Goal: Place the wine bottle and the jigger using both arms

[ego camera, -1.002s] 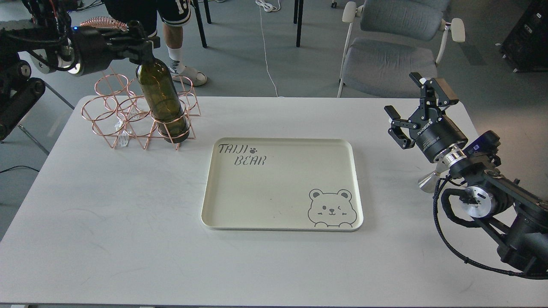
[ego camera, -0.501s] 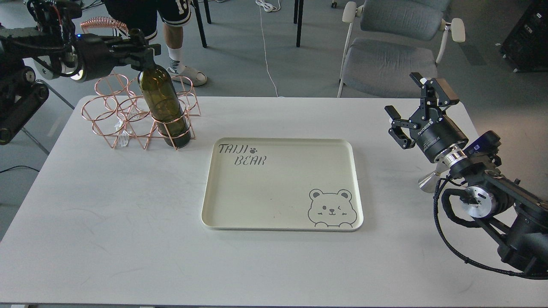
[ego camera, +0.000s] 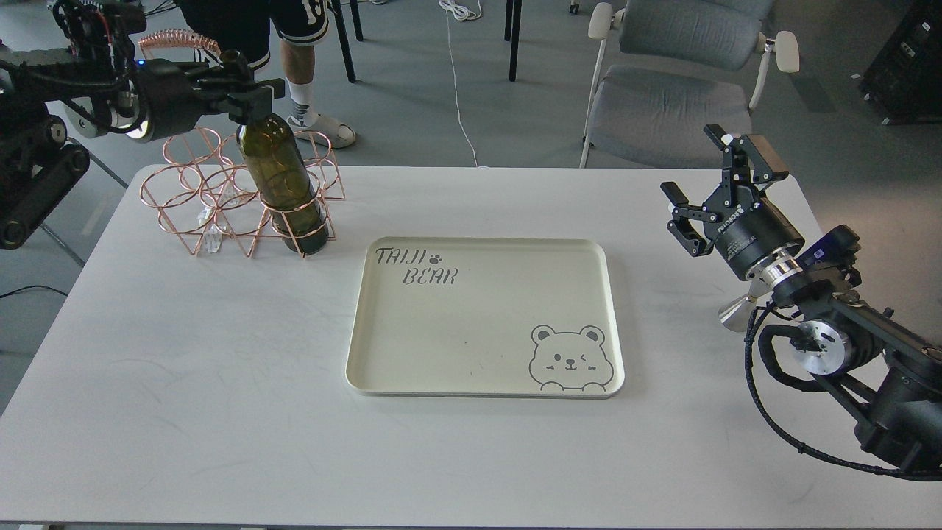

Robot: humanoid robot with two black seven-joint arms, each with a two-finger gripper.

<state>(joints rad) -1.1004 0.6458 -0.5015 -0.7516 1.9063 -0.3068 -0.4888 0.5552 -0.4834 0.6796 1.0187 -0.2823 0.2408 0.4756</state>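
Observation:
The wine bottle, dark olive-green, stands nearly upright in the front right ring of a copper wire rack at the table's back left. My left gripper reaches in from the left and is opening around the bottle's neck. The jigger, shiny steel, lies on the table at the right, mostly hidden behind my right arm. My right gripper is open and empty, held above the table beyond the jigger and pointing up and away.
A cream tray with a bear drawing and "TAIJI BEAR" lies at the table's middle. A grey chair stands behind the table at the right. A person's legs stand behind the rack.
My left gripper has shifted slightly right with the bottle's neck, and the bottle has barely shifted in the rack ring. The right arm has not moved.

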